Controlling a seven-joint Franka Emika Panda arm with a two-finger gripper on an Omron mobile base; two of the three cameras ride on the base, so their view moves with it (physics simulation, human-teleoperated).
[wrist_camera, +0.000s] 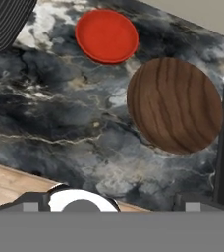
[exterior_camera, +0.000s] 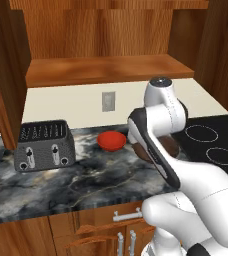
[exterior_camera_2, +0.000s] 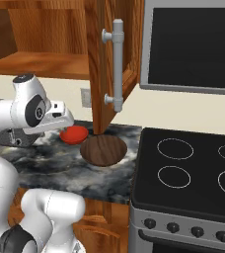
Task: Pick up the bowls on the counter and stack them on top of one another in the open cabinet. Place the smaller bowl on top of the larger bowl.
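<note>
Left base view: small red bowl (exterior_camera: 111, 140) upright on the dark marble counter (exterior_camera: 61, 180), empty, just below the wall outlet (exterior_camera: 108, 101); dark brown bowl (exterior_camera: 171, 145) beside it toward the stovetop (exterior_camera: 213, 142), partly hidden behind the white arm, visible on both sides of it. Grey toaster (exterior_camera: 44, 145) well apart to the left on the same slab. Open cabinet (exterior_camera: 106, 50) above, its flat shelf board bare. Wooden drawers (exterior_camera: 101, 230) with metal handles under the counter edge. Right base view: brown wood-grain bowl (exterior_camera_2: 103, 149) on the counter (exterior_camera_2: 60, 168) near the edge of the stovetop (exterior_camera_2: 193, 173), nothing inside; red bowl (exterior_camera_2: 74, 134) just behind and to its left, close but apart, partly covered by the hand. Cabinet door (exterior_camera_2: 114, 64) swung open with a long grey handle, hanging above the two bowls; shelf (exterior_camera_2: 40, 64) visible behind it. Gripper hidden behind the wrist here, so cannot tell how the jaws stand. Hand view: looking down on both bowls, red bowl (wrist_camera: 106, 36) at the top, brown bowl (wrist_camera: 175, 105) lower right, a narrow strip of marble (wrist_camera: 60, 113) between them, both empty. Corner of the toaster (wrist_camera: 6, 22) at upper left. Fingertips visible just above the bottom band; jaws spread wide apart, nothing seen held.
</note>
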